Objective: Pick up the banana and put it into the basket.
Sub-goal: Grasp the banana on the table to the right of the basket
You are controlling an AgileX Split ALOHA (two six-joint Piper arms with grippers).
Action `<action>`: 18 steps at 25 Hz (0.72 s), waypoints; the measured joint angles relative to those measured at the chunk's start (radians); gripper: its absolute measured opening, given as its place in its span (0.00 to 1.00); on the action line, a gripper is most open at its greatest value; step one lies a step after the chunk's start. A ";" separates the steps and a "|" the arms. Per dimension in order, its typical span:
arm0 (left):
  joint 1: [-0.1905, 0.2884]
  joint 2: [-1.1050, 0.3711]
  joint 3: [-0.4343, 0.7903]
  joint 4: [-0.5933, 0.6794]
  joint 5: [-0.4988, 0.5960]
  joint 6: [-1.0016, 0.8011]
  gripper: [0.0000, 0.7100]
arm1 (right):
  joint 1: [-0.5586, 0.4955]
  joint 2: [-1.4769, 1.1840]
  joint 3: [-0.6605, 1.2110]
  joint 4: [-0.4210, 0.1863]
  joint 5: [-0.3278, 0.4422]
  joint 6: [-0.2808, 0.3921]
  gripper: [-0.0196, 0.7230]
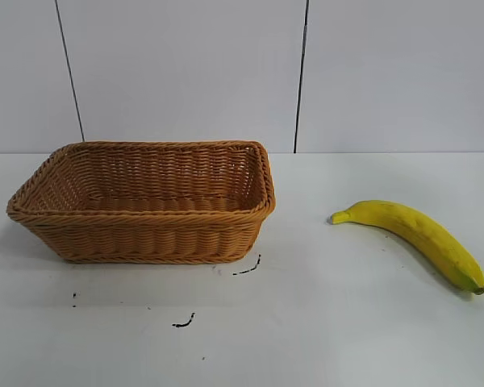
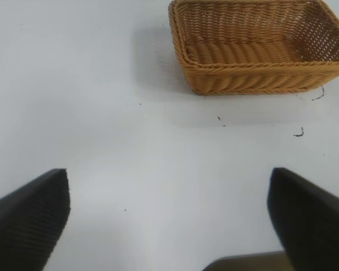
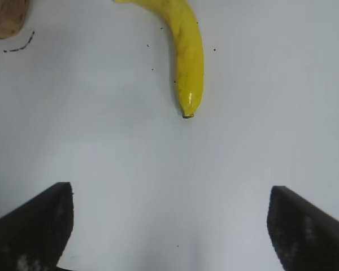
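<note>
Right wrist view shows the right gripper (image 3: 169,226) with its two dark fingers (image 3: 31,228) spread wide apart and nothing between them, hanging over bare white table (image 3: 260,113). Beyond the fingers, well apart from them, lies the banana (image 3: 187,51), its dark tip pointing back toward the gripper and its yellow body curving away. A corner of the wicker basket (image 3: 5,17) shows at the far edge of this view, with a short black mark (image 3: 20,45) on the table just beside it.

In the left wrist view, the left gripper (image 2: 169,226) likewise has its dark fingers (image 2: 28,223) spread wide with only table surface between them. The basket (image 2: 260,68) sits well ahead of it, empty, with small black marks on the table near its base.

The exterior view shows neither arm. The basket (image 1: 145,234) stands on the left half of the table, nothing inside it. The banana (image 1: 419,238) lies flat on the table at the right, well apart from the basket, its stem end toward the basket and its dark tip toward the near right edge. Black scuff marks (image 1: 184,322) dot the table in front of the basket.
</note>
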 joint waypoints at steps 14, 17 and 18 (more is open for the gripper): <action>0.000 0.000 0.000 0.000 0.000 0.000 0.97 | 0.000 0.519 -0.297 0.066 -0.137 -0.169 0.90; 0.000 0.000 0.000 0.000 0.000 0.000 0.97 | 0.011 0.599 -0.299 0.067 -0.162 -0.174 0.90; 0.000 0.000 0.000 0.000 0.000 0.000 0.97 | 0.019 0.626 -0.301 0.067 -0.173 -0.175 0.90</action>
